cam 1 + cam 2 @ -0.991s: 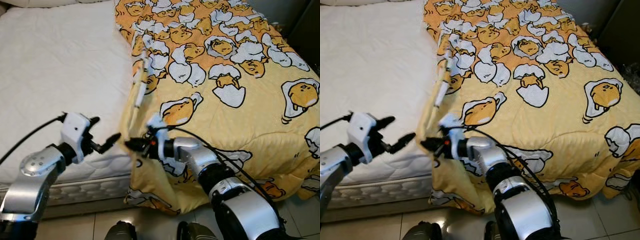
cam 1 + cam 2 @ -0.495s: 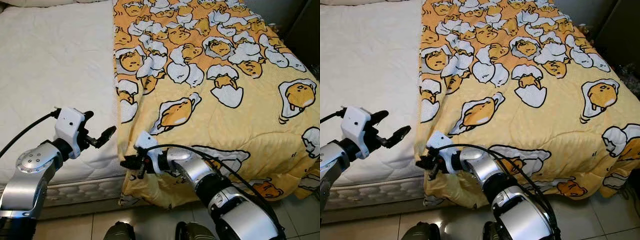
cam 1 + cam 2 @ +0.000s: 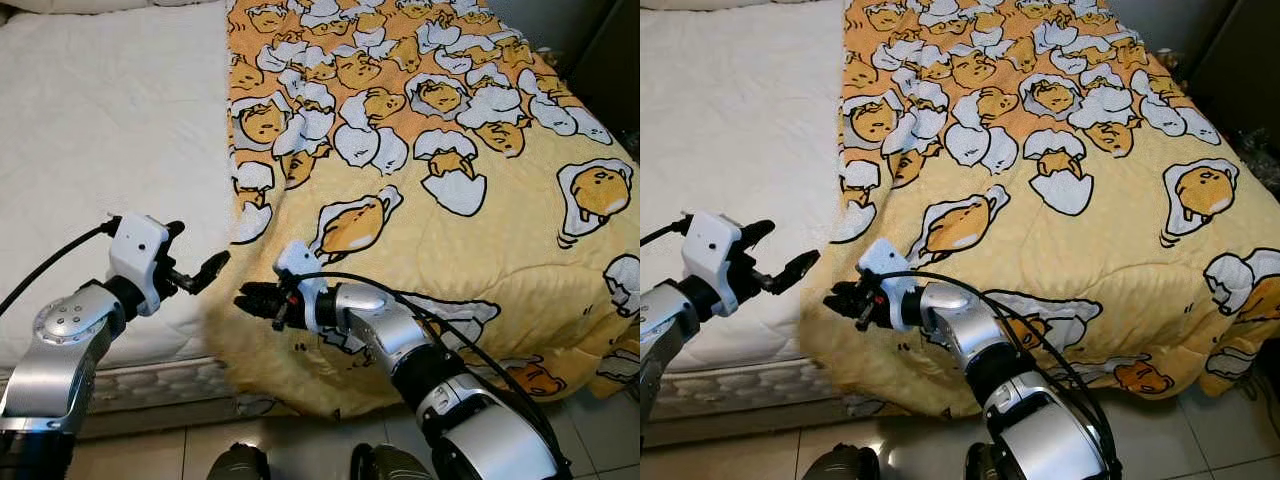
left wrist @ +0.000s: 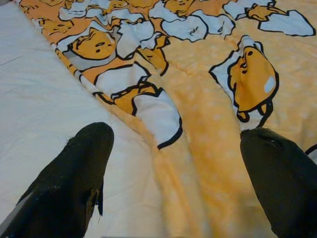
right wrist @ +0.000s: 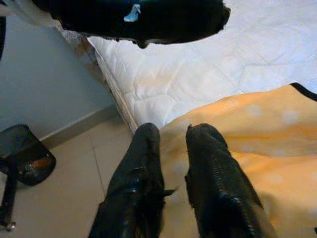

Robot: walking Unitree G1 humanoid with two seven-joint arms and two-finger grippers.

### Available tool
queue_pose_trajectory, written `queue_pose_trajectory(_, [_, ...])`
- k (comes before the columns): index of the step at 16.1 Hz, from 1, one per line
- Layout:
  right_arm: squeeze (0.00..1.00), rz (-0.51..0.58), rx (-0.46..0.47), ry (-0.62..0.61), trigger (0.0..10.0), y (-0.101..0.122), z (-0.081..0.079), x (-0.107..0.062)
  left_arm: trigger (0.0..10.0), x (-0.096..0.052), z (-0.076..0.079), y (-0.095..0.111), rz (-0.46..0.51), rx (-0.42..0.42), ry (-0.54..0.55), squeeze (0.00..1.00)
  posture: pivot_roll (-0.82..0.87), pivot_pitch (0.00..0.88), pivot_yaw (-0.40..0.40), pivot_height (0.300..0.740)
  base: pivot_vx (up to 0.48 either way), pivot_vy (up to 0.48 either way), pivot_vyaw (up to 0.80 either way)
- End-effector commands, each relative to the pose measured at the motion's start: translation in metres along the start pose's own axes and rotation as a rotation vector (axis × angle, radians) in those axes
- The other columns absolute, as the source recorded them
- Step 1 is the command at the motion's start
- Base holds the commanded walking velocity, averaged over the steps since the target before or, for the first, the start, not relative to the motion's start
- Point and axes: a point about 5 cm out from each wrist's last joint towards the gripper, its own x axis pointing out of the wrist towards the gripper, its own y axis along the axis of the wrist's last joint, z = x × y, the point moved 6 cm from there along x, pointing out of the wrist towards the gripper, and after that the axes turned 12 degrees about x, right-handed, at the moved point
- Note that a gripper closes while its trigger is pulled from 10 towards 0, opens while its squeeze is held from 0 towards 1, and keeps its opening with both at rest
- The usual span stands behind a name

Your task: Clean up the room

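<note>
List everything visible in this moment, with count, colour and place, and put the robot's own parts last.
Blanket: one, yellow with a white-and-orange egg cartoon print, spread over the robot's right part of the bed, its near edge hanging toward the floor.
Mattress: one, white and quilted, bare on the robot's left part of the bed.
Floor: pale tiles, in front of the bed.
Basket: one, dark mesh, on the floor by the wall in the right wrist view.
Left end effector: black fingers open, above the mattress edge beside the blanket's side edge.
Right end effector: black fingers slightly apart over the blanket near its corner.
Arms: two, silver, reaching toward the bed.
</note>
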Motion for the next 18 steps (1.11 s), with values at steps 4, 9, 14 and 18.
queue_pose_trajectory(4, [1.0, 0.154, 0.099, 0.103, 10.0, 0.021, -0.048, 0.038, 10.0, 0.006, -0.002, 0.004, 0.011, 0.026, 0.007, 0.75, 0.02, 0.071, -0.018, 0.74, 0.0, 0.0, 0.0])
queue_pose_trajectory(9, [1.0, 0.314, 0.04, -0.439, 10.0, 0.029, 0.052, -0.066, 10.0, 0.025, 0.022, 0.01, 0.071, -0.055, 0.048, 0.42, -0.04, 0.0, 0.006, 0.74, 0.0, 0.0, 0.0])
queue_pose_trajectory(14, [0.0, 0.346, 0.009, -0.848, 10.0, 0.007, 0.083, -0.145, 10.0, 0.032, 0.029, 0.006, 0.066, -0.142, 0.217, 0.42, -0.06, 0.0, 0.022, 0.74, 0.0, 0.0, 0.0])
queue_pose_trajectory(18, [0.0, 0.383, 0.071, -1.063, 10.0, -0.007, 0.093, -0.185, 10.0, 0.023, 0.032, -0.009, 0.017, -0.13, 0.249, 0.42, -0.06, 0.0, 0.014, 0.74, 0.0, 0.145, 0.0])
